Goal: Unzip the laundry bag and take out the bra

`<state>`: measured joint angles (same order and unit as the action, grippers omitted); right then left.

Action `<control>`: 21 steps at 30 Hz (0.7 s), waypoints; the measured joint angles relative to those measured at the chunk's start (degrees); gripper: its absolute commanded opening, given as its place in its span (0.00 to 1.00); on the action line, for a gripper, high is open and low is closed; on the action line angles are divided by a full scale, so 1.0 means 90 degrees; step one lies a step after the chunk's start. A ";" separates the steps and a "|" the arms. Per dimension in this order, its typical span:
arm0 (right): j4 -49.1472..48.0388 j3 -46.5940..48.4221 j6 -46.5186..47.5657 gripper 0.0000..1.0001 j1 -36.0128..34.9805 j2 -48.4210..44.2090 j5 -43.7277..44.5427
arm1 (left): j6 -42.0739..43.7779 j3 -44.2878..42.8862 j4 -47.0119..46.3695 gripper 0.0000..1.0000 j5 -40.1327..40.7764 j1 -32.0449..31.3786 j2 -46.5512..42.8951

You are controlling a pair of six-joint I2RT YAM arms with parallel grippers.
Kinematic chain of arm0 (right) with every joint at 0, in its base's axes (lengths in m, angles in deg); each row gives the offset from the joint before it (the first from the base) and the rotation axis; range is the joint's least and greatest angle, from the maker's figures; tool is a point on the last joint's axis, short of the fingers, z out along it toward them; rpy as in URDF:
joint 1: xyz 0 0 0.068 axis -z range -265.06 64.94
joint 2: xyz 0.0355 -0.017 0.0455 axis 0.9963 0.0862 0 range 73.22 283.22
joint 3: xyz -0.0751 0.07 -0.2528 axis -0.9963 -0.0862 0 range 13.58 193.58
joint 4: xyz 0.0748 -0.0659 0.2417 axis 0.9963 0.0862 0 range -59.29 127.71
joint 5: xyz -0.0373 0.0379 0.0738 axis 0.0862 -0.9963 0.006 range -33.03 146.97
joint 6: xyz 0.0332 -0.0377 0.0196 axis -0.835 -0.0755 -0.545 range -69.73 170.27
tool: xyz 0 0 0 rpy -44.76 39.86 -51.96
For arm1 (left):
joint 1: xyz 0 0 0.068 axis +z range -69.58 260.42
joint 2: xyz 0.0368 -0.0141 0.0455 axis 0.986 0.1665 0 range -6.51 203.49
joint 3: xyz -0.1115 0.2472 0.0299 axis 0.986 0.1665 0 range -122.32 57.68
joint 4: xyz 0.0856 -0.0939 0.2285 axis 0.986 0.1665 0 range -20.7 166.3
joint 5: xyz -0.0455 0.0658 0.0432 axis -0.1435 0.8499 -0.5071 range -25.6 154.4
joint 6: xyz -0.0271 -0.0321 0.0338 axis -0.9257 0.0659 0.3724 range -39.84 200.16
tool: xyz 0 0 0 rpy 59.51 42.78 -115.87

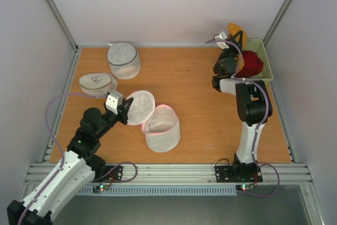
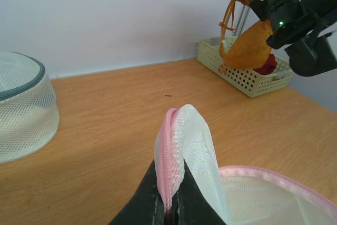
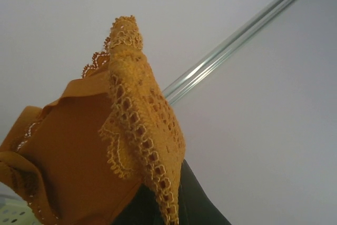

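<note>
White walls enclose the orange-brown wooden desk (image 1: 200,93). The round white mesh laundry bag with pink zipper band (image 1: 162,130) stands unzipped at centre. Its lid flap, at 10 o'clock of the drum, is pinched in the clenched left gripper (image 1: 128,113). At 1 o'clock of the desk, the right gripper (image 1: 235,38) is clamped on the orange-yellow lace bra (image 1: 237,29), held above a pale green perforated basket (image 1: 268,61); a separate dark red item lies in the basket.

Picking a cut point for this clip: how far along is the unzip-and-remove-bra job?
Done: the bag is unzipped, its lid is flipped open, and the bra is out. In hand: the left hand pinches the lid by its pink edge, and the right hand holds the bra up over the basket. Left: probably just setting the bra down and letting go.
</note>
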<state>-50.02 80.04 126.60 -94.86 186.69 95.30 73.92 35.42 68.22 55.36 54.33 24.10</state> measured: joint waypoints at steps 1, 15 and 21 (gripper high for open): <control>-0.0117 0.0175 0.0017 0.01 0.0041 0.0228 0.0056 | 0.0000 0.0000 0.0000 0.01 0.0000 0.0012 0.0015; -0.0379 0.2390 0.0639 0.01 0.1212 0.2011 0.0801 | -0.0107 0.0000 0.0002 0.01 -0.0053 0.0182 0.0277; -0.0367 0.1974 0.0279 0.01 0.1904 0.1797 0.1047 | -0.0121 0.0002 0.0002 0.01 -0.0073 0.0182 0.0420</control>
<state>-53.32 97.81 129.12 -77.72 202.86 104.72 72.83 35.44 68.24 54.70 55.97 27.88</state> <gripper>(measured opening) 0.023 0.017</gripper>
